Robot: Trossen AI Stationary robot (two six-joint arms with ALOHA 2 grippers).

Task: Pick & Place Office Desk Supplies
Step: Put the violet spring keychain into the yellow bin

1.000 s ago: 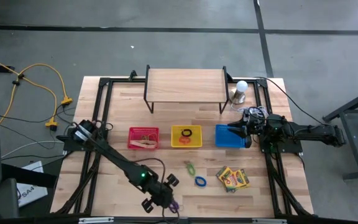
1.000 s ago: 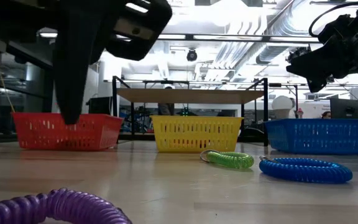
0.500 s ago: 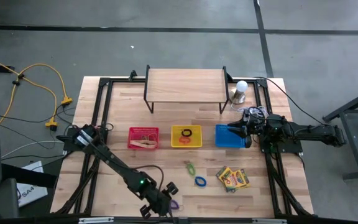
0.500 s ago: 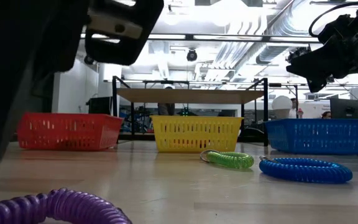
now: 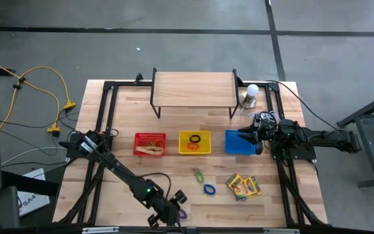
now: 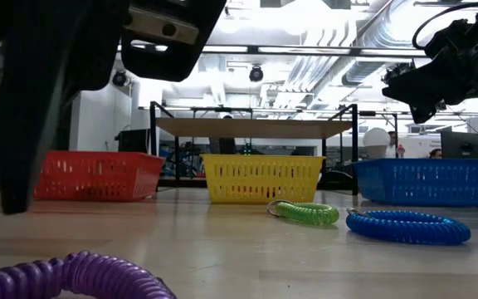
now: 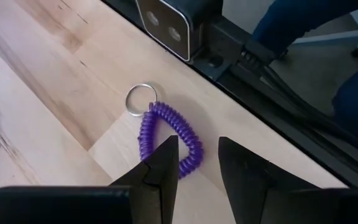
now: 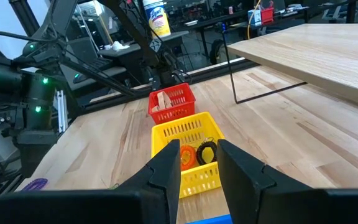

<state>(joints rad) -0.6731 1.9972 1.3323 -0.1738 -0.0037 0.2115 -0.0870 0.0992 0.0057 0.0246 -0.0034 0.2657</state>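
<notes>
hovering the left gripper over the purple coil ring at the bench's front edge, fingers parted and straddling it, probably lining up a grab. right gripper is waiting over the blue basket, fingers apart, holding nothing.

Table: pale wood, matt, visibly grained.
Baskets: perforated plastic.
Purple coil: ribbed plastic, slightly glossy.
Key ring: shiny metal.
</notes>
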